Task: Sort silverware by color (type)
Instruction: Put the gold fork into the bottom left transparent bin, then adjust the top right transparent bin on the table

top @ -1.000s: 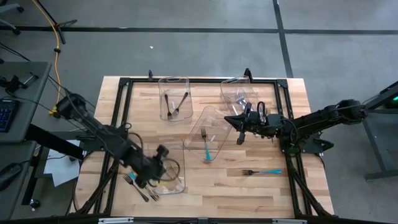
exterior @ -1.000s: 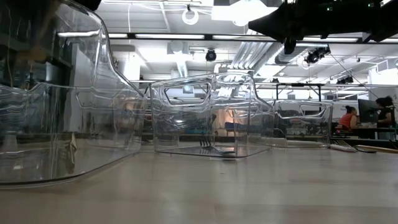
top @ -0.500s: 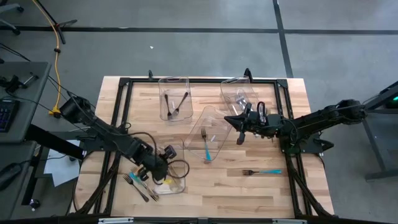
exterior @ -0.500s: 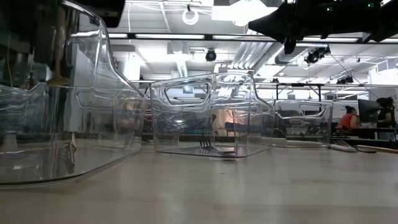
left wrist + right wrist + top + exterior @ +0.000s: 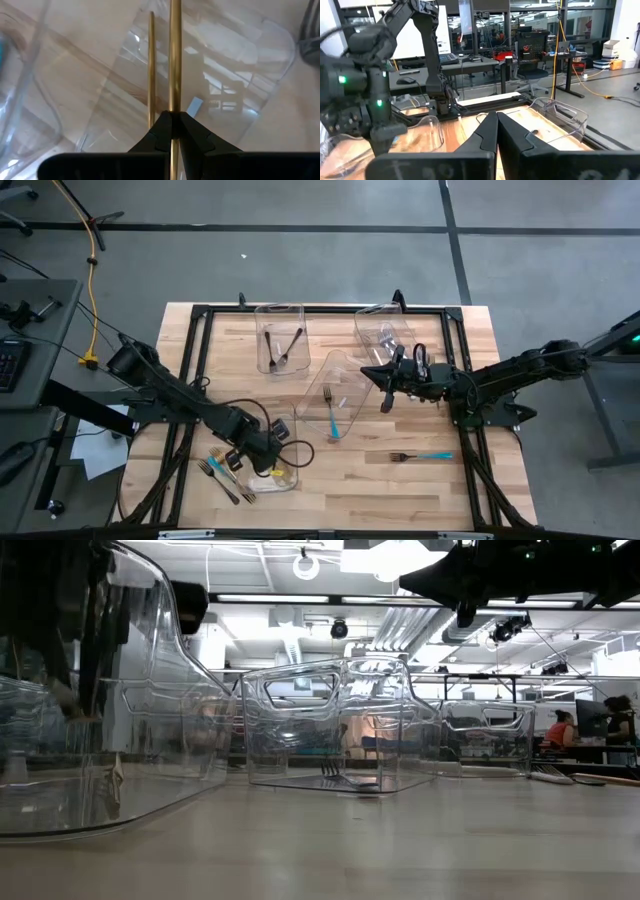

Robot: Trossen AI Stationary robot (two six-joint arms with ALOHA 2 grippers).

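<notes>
A: From the high view, where does everything lie?

B: The left hand (image 5: 262,465) hangs over the clear bin (image 5: 285,477) at the near left of the worktop (image 5: 470,490). Just beside that bin, loose forks (image 5: 222,473) lie on the wood. Black utensils (image 5: 282,346) sit in the far bin, a teal-handled fork (image 5: 331,418) in the middle bin, and another teal-handled one (image 5: 421,455) lies loose near the right edge. The right hand (image 5: 384,397) waits above the middle bin, pinched to nothing.

A: And the low view?

B: Mostly clear bin walls (image 5: 330,720); the left arm is a dark shape behind the nearest one.

A: The left wrist view?

B: The fingers (image 5: 161,131) are clamped tight on a gold utensil (image 5: 174,55) partway along its handle. A second gold stem shows beside it, probably a reflection or another piece; I cannot tell.

A: How will it handle?

B: I judge it light, stiff and slick. A pinch across the flat handle suits it, though it may swivel.

A: The right wrist view?

B: Its own fingers (image 5: 489,134) meet, holding nothing.
</notes>
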